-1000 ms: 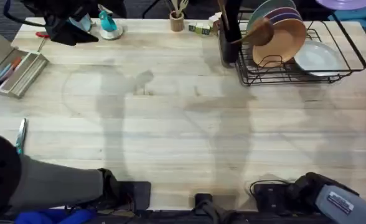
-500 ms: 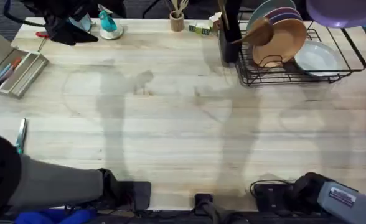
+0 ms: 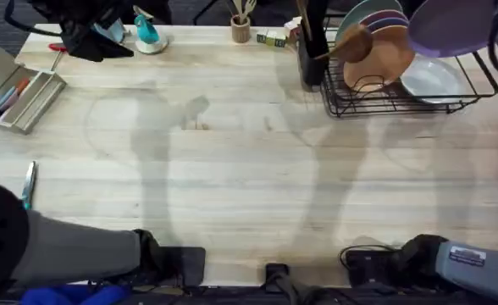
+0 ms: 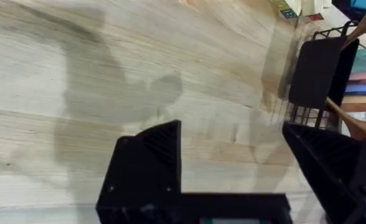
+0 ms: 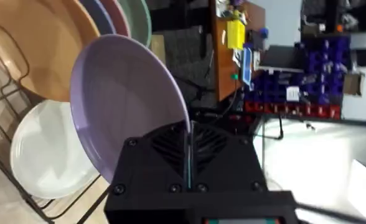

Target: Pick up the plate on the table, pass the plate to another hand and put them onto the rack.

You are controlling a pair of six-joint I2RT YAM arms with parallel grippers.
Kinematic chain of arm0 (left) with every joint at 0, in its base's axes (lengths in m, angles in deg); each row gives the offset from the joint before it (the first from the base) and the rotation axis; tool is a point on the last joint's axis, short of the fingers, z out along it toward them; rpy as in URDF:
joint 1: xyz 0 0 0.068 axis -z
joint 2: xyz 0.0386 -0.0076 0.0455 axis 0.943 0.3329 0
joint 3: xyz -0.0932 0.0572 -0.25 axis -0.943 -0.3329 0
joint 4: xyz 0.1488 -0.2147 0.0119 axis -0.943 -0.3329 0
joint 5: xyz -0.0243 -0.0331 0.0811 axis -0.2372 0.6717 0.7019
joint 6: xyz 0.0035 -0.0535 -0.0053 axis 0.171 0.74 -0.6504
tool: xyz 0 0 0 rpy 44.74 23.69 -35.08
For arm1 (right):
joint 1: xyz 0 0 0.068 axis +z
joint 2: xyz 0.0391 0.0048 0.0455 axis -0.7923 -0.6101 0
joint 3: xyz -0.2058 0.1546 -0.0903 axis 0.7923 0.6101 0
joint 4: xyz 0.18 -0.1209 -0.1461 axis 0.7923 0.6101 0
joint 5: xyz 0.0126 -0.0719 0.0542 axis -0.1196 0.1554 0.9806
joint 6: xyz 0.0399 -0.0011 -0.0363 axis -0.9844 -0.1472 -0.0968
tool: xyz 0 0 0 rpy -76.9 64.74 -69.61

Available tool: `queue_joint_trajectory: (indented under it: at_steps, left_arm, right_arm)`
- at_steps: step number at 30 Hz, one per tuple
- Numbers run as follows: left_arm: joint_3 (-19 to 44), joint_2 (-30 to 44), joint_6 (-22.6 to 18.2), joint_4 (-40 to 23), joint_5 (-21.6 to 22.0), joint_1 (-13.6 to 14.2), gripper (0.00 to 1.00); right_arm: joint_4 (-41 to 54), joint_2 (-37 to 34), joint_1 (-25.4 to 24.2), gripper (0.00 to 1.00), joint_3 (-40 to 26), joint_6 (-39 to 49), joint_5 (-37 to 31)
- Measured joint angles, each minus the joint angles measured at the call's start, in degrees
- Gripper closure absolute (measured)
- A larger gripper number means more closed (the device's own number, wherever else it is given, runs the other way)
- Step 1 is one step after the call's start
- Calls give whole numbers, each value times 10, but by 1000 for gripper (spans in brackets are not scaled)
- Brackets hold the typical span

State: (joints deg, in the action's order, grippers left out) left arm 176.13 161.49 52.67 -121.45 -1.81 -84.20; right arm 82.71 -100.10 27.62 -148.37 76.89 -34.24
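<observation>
My right gripper (image 5: 189, 149) is clamped on the lavender plate (image 5: 130, 102) by its rim, holding it above the black wire rack (image 3: 418, 97). Left gripper (image 4: 233, 162) hangs spread and empty over the table (image 3: 232, 169). Free slot probably beside the white dish (image 5: 46, 149); lower edge-first, upright, clear of the orange-tan plate (image 3: 384, 55).

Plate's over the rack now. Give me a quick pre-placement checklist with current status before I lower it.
1. Right gripper shut on the lavender plate rim: ok.
2. Plate held above the black wire rack: ok.
3. Free upright slot under the plate: cannot tell.
4. White dish lying in the rack below the plate: not ok, possible contact.
5. Left gripper open, over the table, away from the rack: ok.
</observation>
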Motion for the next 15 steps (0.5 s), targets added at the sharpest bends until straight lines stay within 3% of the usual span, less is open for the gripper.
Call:
queue_joint_trajectory:
  at_steps: [15]
  left_arm:
    - [0,0,0,0,0,0,6]
  right_arm:
    - [15,-55,78,973,0,125,5]
